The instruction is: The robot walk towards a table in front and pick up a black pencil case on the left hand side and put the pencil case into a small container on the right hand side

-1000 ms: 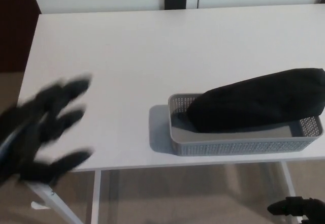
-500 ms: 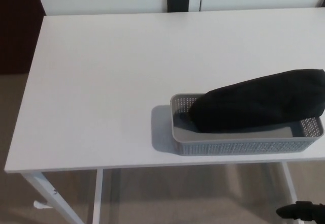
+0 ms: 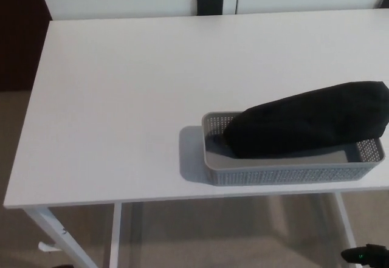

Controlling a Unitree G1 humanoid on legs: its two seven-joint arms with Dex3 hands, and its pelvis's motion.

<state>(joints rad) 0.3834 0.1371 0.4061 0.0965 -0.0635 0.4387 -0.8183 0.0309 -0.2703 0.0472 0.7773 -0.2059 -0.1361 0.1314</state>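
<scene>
1. You had the white table [image 3: 121,98] filling nearly the whole head view; most of its top lay bare to the left of and behind the container, so there was wide room for any move on that side.
2. The black pencil case [image 3: 307,125] was already in the container, its lower end down on the floor at the container's left end and its other end propped up over the right end. I judge it sat tilted because it is longer than the space inside.
3. The small grey container [image 3: 285,174] stood at the table's front right, its long front wall just inside the table's front edge and its right end near the picture's edge. You had little margin there: a push forward could tip it off.
4. Below the container, under the table's edge at the bottom right corner, a dark tip of the right hand [image 3: 368,254] showed. You could not tell whether it was clenched or released; it clearly held nothing of the task.
5. The left hand did not show at all.
6. The placing looked done to me.
</scene>
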